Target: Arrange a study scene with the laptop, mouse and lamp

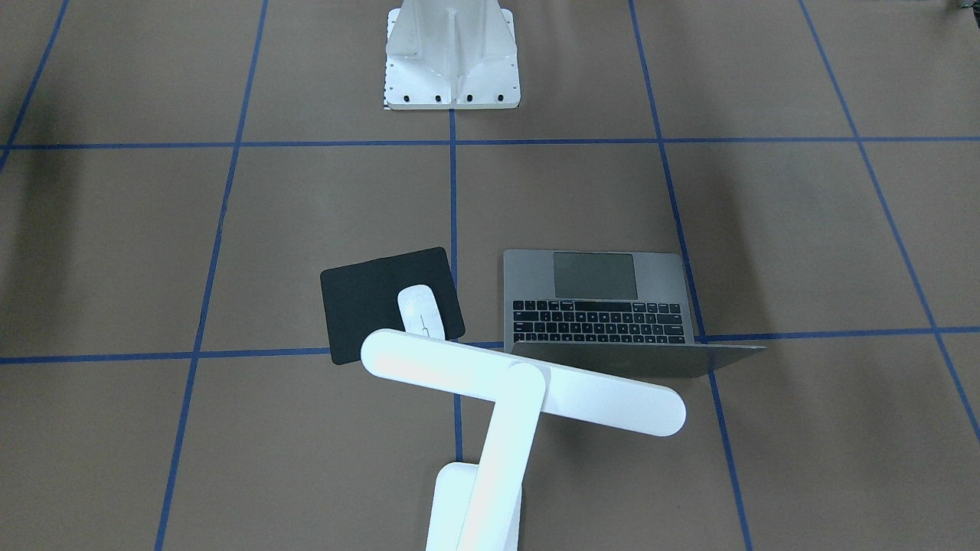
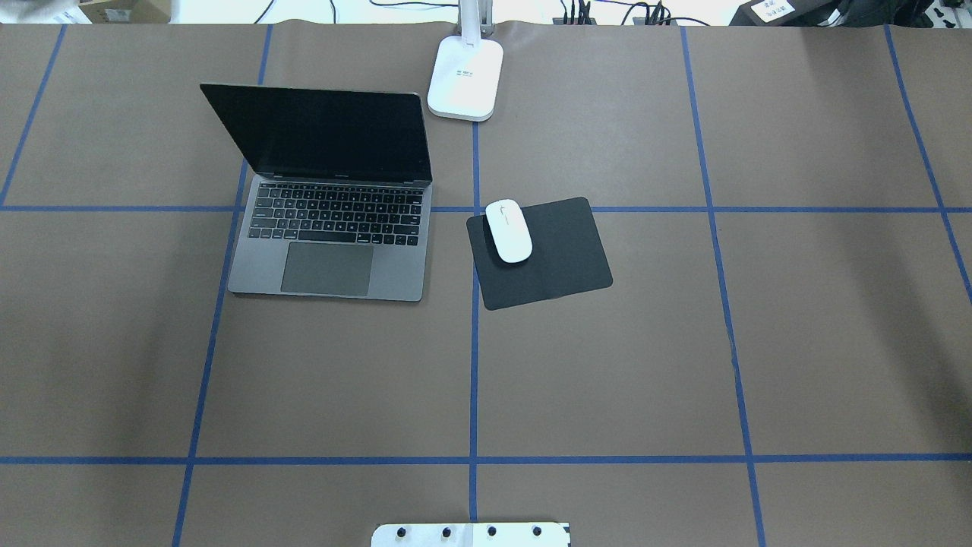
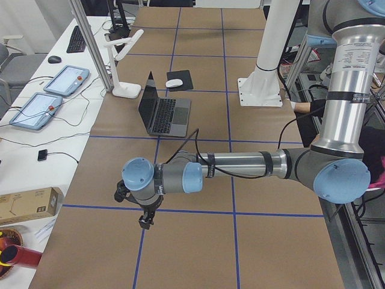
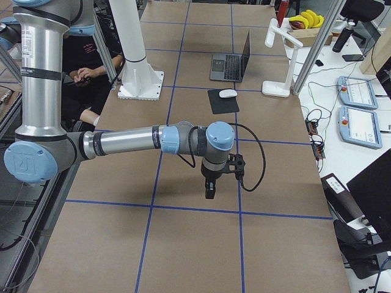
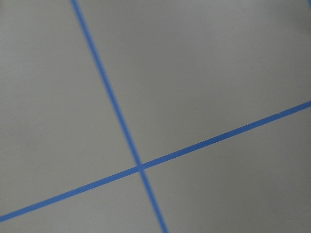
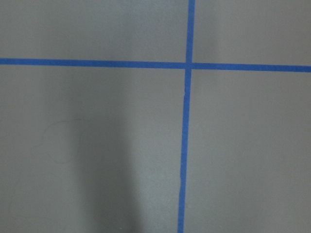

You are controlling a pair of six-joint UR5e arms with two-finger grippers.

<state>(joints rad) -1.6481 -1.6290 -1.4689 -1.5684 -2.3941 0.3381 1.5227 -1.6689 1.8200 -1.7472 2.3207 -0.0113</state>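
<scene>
Lamp (image 1: 521,402) head from front, laptop (image 2: 334,214) screen from overhead

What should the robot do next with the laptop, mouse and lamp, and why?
Probably nothing much: I'd leave everything alone. The laptop stands open, the mouse lies on the black pad beside it, and the lamp stands upright behind them. The left gripper and right gripper hang over the table, away from all three, so the scene looks finished.

Overhead's top edge cuts the lamp (image 2: 465,80); left gripper (image 3: 145,223) and right gripper (image 4: 209,194) out of its view
</scene>
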